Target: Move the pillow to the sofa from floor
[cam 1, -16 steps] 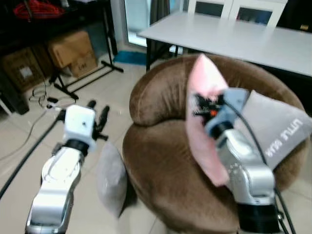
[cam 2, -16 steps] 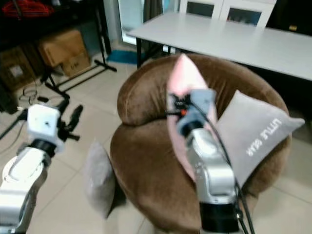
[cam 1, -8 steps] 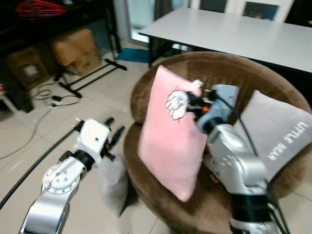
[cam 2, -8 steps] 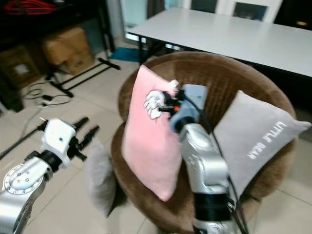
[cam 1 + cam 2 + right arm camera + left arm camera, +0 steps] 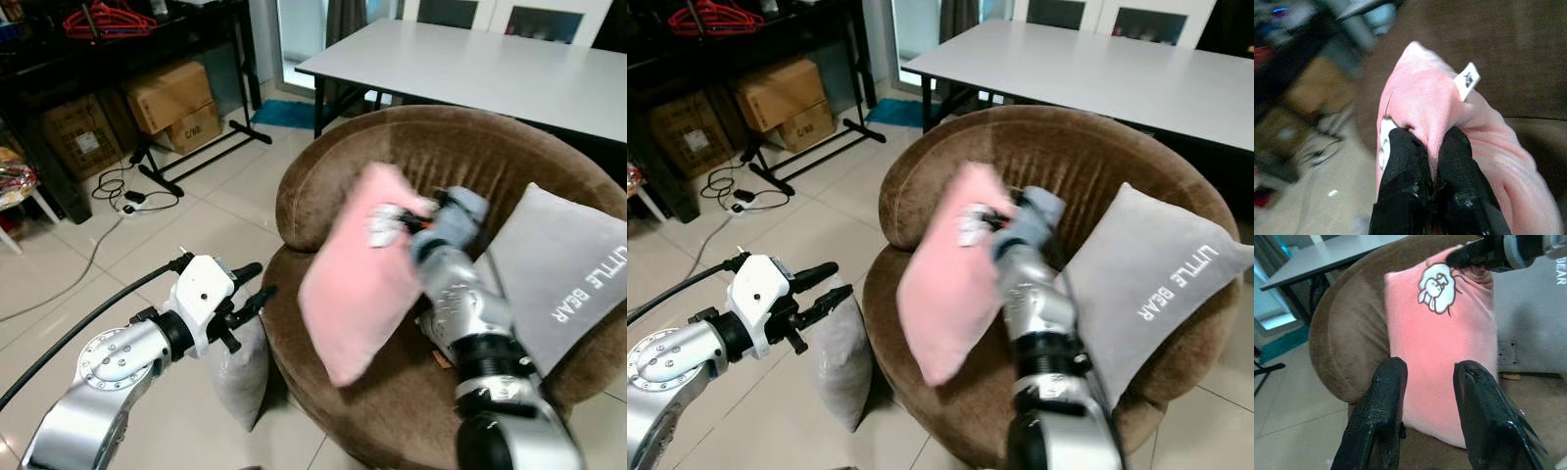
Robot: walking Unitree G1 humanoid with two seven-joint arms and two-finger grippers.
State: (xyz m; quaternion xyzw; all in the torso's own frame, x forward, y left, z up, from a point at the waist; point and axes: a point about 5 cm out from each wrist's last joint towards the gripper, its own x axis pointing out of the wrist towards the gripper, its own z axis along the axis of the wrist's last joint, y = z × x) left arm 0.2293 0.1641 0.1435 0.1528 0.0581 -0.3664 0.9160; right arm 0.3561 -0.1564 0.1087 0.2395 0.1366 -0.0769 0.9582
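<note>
Altogether three pillows (image 5: 358,274), one sofa (image 5: 411,166).

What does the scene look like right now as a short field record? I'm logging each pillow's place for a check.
pink pillow: pinched at its top edge by the right hand, hanging over the sofa seat
right hand: shut on the pink pillow
left hand: open, holding nothing, raised beside the sofa front
brown sofa: round, directly ahead
grey lettered pillow: propped against the sofa back, robot's right
grey floor pillow: on the tiles, leaning at the sofa base
white table: behind the sofa
</note>
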